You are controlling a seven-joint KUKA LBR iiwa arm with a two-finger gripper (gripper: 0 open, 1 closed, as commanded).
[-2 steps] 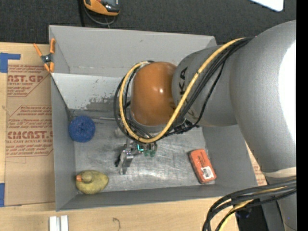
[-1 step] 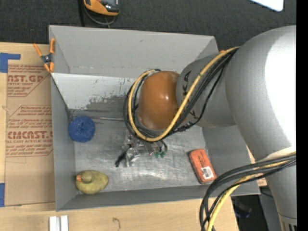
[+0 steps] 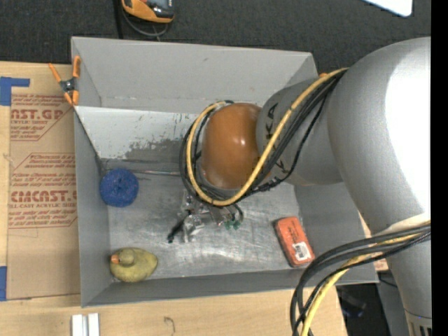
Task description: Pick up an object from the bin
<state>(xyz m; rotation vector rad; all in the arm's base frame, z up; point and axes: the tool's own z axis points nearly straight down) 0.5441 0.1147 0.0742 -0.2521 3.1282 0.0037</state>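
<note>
My gripper hangs below the arm's orange cover, low over the bare floor in the middle of the bin. A yellow rubber duck lies in the near left corner, down and to the left of the gripper. A round, fuzzy blue ball sits against the left wall. To the right of the gripper, by the front wall, lies a flat orange block with a white label. None of these things touches the gripper.
The arm's thick body and its yellow and black cables cover the right side of the bin. The bin's sloping walls close in on all sides, and the floor between the duck, the ball and the orange block is scuffed bare metal.
</note>
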